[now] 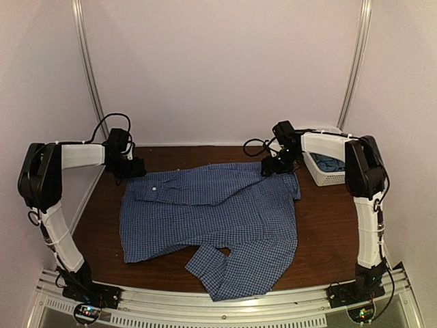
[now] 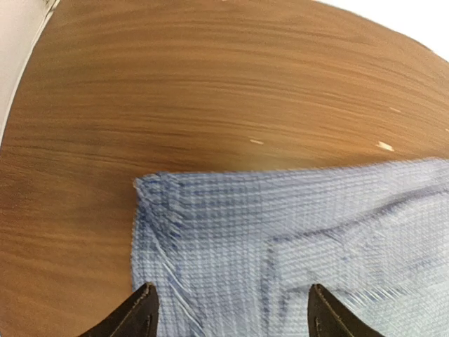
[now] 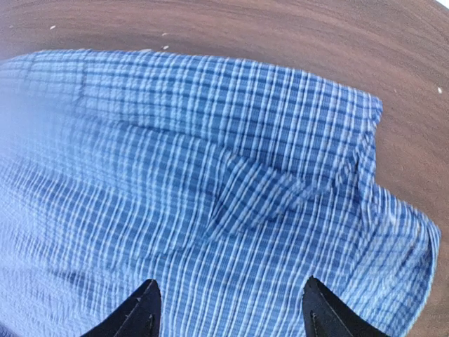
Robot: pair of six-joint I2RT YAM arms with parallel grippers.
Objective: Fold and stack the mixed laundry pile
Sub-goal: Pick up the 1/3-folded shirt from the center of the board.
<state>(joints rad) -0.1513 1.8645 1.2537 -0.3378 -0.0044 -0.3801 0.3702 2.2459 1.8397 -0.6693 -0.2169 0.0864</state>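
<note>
Shirt lay spread on the desk. My left claw and right claw hung over its far corners, both spread apart; the t-shirt sat in the basket right of it.

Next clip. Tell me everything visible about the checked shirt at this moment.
The checked shirt is soft woven cloth, blue and white in fine checks. It lies spread mostly flat on the dark wooden table, lightly wrinkled, with one sleeve bent out at its near edge. A small white button shows near its far left corner. The left gripper and right gripper, both open, sit over its far corners; whether they touch it cannot be told.
</note>
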